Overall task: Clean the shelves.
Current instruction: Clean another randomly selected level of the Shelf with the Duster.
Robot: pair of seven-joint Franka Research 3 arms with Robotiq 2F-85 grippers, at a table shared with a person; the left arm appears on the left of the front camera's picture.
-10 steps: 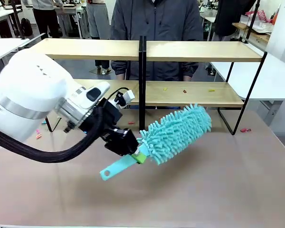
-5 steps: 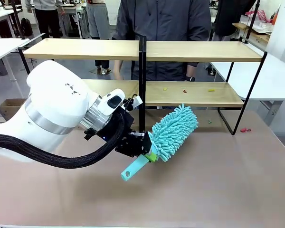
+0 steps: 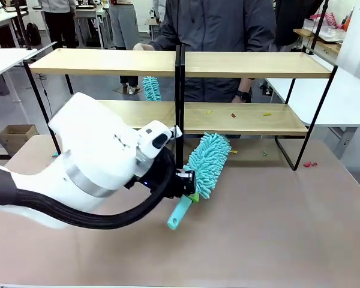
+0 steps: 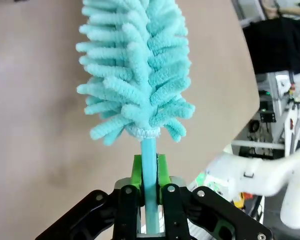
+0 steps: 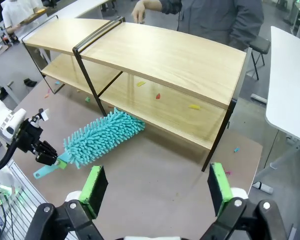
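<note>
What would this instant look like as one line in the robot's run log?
left pincer: shut on teal duster | duster head: tilted toward shelves | right pincer: open | shelves: coloured scraps on lower board

The left arm [image 3: 96,150] is a bulky, rounded white shell with a pale grey ring band [image 3: 87,180]. A thick black ribbed cable hose [image 3: 108,221] runs beneath it. Just behind the left gripper [image 4: 149,167] sits a white block [image 3: 156,135] with a dark window. This gripper and the right gripper [image 5: 156,187] both have black links, silver screw heads and green pads [image 5: 95,189]. The person [image 3: 216,30] wears a dark grey long-sleeved jacket and a dark wristwatch [image 3: 245,96].
</note>
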